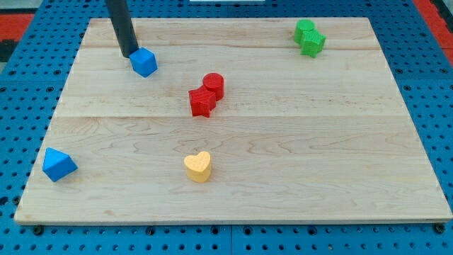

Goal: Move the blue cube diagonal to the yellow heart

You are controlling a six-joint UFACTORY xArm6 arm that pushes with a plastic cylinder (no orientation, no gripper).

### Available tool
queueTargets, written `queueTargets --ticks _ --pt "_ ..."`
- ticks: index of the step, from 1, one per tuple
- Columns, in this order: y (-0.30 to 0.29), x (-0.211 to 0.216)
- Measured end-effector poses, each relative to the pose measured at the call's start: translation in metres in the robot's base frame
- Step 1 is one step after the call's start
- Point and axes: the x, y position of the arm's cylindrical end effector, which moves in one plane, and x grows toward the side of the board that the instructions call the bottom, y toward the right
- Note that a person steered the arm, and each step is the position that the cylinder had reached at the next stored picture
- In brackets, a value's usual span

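The blue cube sits near the view's top left of the wooden board. My tip is just to the cube's left, touching or almost touching it. The yellow heart lies lower down, near the middle of the view's bottom, far from the cube.
A red cylinder and a red star-like block stand together between the cube and the heart. Two green blocks sit at the view's top right. A blue triangular block lies at the bottom left corner.
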Motion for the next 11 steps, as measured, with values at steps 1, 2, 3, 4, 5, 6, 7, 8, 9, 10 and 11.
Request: queueTargets --ticks 1,2,3,4,5,6,7,8,9,10,11 --pt "0.022 -0.015" --pt "-0.023 0.031" --pt "-0.061 0.049" --pt "-0.064 0.046" --pt "-0.064 0.045" --pt "-0.064 0.043" --pt "-0.031 0.022" --pt "0.006 0.018" --pt "-0.021 0.054" --pt "-0.014 0.051" --pt "0.008 0.004"
